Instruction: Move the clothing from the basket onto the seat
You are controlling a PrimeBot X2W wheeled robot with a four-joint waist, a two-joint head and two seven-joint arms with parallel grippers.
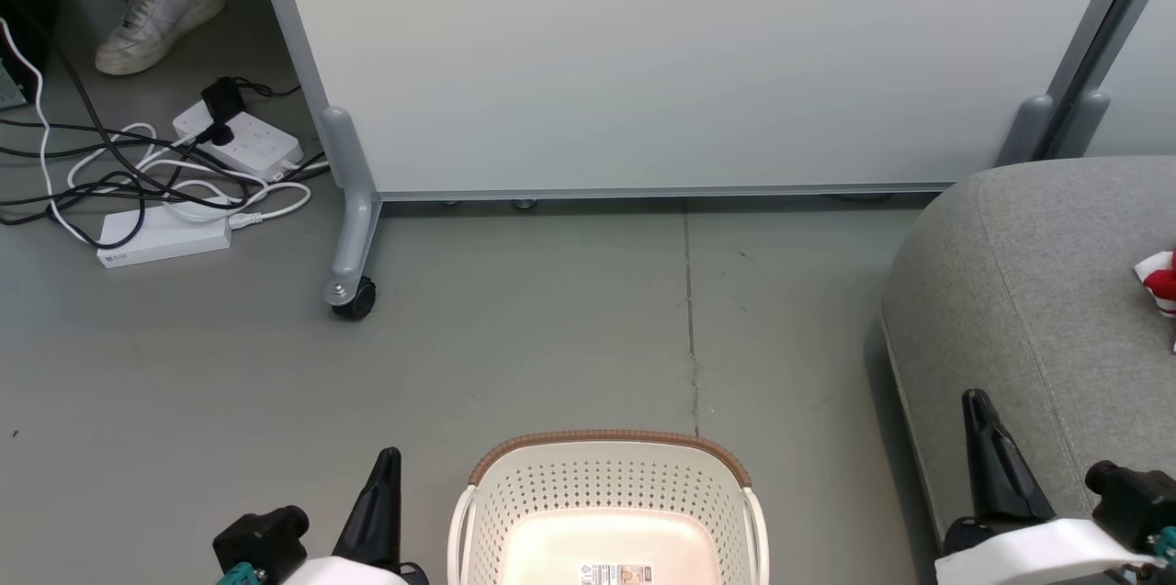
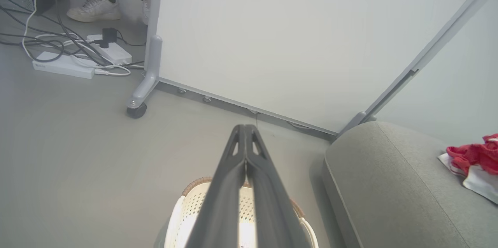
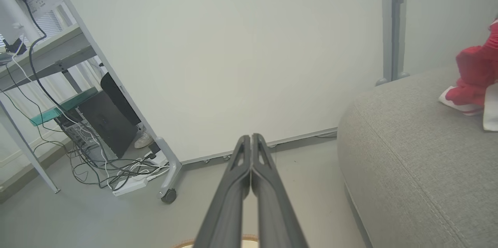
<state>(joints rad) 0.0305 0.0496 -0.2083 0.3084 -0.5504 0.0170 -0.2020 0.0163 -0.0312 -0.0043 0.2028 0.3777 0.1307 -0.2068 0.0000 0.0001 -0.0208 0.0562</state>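
basket (image 1: 606, 493) perforated glossy plastic, woven-look rim; seat (image 1: 1011, 291) coarse matt grey fabric; clothing (image 2: 472, 162) soft cloth; floor (image 1: 551, 319) smooth matt.

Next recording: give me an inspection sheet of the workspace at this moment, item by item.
surface: grey floor, one thin seam line across it.
basket: on the floor between the tools; no clothing in the part seen.
clothing: red and white, lying on the seat.
seat: grey, to the right of the basket.
clutter: two white power strips on the floor, far left.
tools: left tool shut, holding nothing; right tool shut, holding nothing.
cables: black and white leads tangled around the strips.
surroundings: white wheeled partition panel; a person's white shoe beside it.
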